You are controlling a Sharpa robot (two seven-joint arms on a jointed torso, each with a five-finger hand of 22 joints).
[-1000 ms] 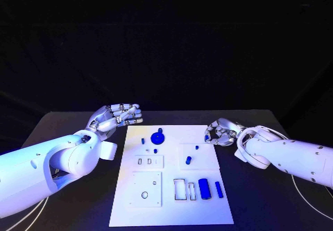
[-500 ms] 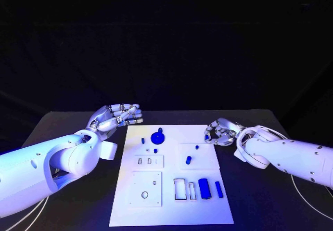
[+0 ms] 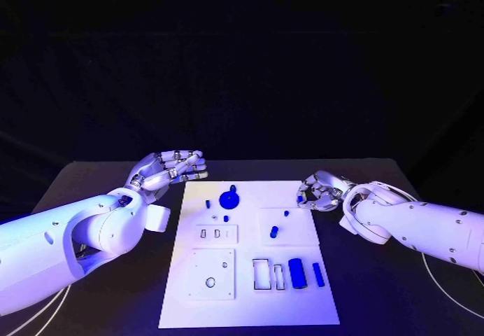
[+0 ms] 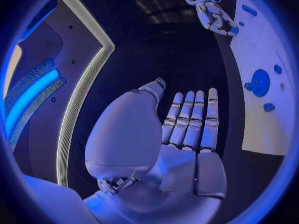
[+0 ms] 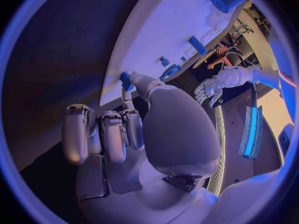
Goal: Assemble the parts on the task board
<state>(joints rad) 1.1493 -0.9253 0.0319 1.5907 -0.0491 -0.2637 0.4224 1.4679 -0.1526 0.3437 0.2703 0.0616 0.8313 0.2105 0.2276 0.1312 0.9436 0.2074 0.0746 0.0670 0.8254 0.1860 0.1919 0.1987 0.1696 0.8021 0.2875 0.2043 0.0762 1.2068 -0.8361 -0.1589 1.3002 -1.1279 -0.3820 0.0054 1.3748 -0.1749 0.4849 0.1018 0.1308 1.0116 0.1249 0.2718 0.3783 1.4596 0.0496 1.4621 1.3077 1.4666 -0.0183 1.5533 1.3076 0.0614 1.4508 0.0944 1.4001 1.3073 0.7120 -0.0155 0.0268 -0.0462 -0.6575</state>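
The white task board (image 3: 252,308) lies in the middle of the table. A round blue disc (image 3: 230,201) sits near its far end, with small blue pegs (image 3: 273,231) around the middle. A blue cylinder (image 3: 296,273) and a thin blue bar (image 3: 317,274) lie near the slots on its near right. My right hand (image 3: 321,190) hovers at the board's right edge and pinches a small blue part (image 5: 125,79) at its fingertips. My left hand (image 3: 171,168) is off the board's far left corner, fingers extended (image 4: 193,119), holding nothing.
Black table (image 3: 111,280) surrounds the board on all sides. Grey rectangular insets (image 3: 214,274) with cut-out slots sit on the board's near half. White cables (image 3: 444,280) trail beside the right arm.
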